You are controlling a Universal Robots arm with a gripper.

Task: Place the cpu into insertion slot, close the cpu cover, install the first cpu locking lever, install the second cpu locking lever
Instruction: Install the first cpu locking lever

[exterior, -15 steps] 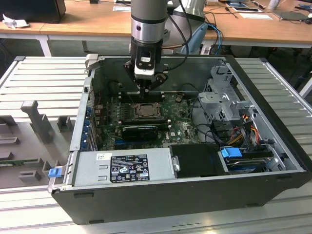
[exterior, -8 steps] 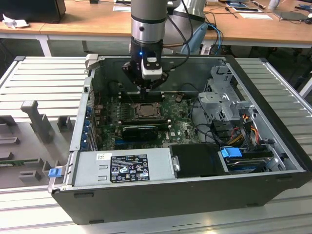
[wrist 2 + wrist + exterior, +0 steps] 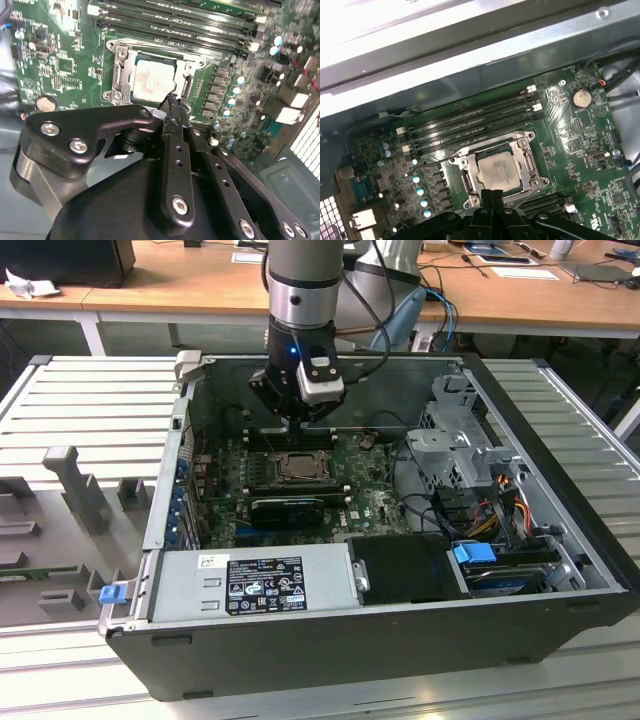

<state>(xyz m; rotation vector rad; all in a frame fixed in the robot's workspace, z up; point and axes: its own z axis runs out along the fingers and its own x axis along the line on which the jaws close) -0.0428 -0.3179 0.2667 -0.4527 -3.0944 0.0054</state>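
Note:
The cpu lies flat in the insertion slot on the green board, its pale metal face up; it is also in the second wrist view. The cpu cover lies down around it as a silvery frame. A thin wire lever runs out from one side of the socket. My gripper is shut with nothing between its fingers, its tips just above the socket's edge. In the exterior view the gripper hangs inside the case, just over the socket.
Long black memory slots run beside the socket. A black expansion card sits in front of it. The case walls, a power supply, a drive cage and cables surround the board.

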